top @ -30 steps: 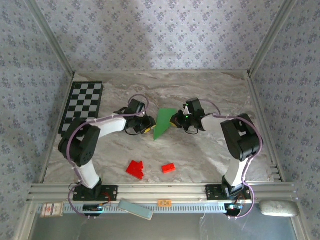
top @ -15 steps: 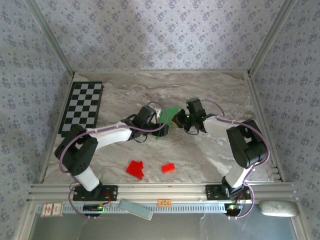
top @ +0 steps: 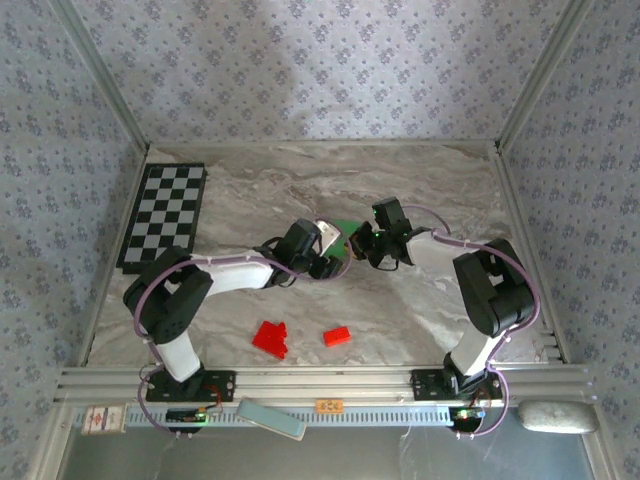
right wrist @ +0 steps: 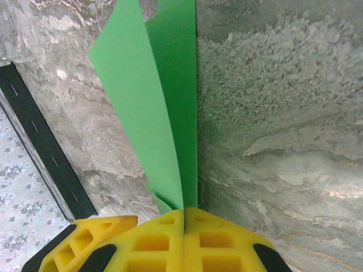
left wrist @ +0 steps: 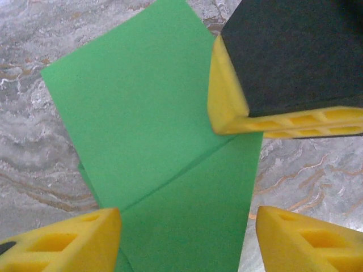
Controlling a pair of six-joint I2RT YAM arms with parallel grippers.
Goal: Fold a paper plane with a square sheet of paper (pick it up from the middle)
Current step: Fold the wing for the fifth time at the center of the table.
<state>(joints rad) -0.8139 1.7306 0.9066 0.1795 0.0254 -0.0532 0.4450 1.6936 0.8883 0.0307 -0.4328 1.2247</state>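
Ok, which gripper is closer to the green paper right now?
Right. The right gripper is shut on the edge of the green paper, holding it. The left gripper is open just over it with fingers spread; whether it touches, I cannot tell.

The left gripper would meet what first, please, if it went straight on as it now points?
The left gripper would likely meet the green paper between its open fingers, though depth is unclear.
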